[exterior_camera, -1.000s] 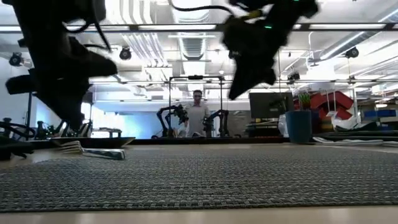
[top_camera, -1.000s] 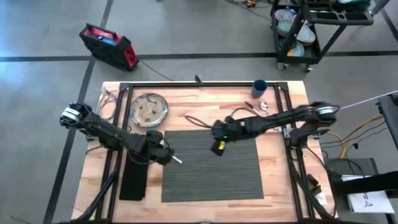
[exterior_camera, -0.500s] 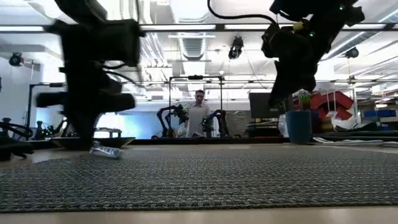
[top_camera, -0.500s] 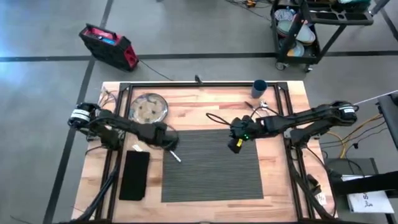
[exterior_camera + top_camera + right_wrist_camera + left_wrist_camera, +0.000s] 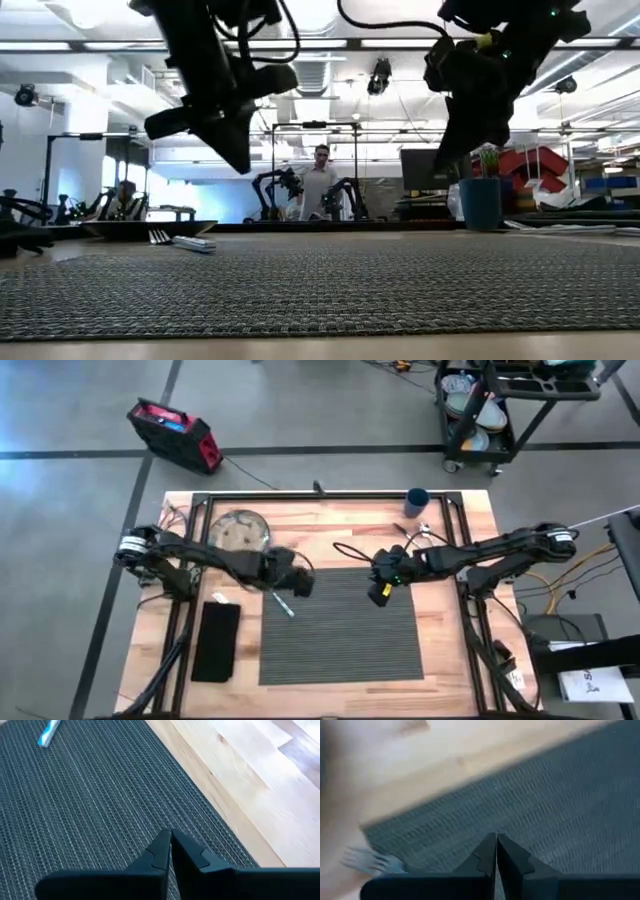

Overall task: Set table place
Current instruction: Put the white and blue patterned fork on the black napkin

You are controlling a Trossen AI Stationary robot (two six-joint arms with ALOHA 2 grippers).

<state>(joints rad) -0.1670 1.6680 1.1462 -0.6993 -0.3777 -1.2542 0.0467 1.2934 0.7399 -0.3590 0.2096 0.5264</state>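
Both arms are reaching inward over the placemat point(image 5: 340, 625), left gripper point(image 5: 496, 851) and right gripper point(image 5: 170, 845) pressed together, empty; the fork point(image 5: 284, 605) is lying just beside the left one

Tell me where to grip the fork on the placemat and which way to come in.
Grip the fork mid-handle, from straight above, fingers across it. It lies flat on the placemat's left edge, so a side approach likely wouldn't get under it.

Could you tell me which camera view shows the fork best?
The low view: the fork lies whole on the placemat's left edge. The high view shows only its handle; the left wrist view catches blurred tines; the right wrist view shows only one end.
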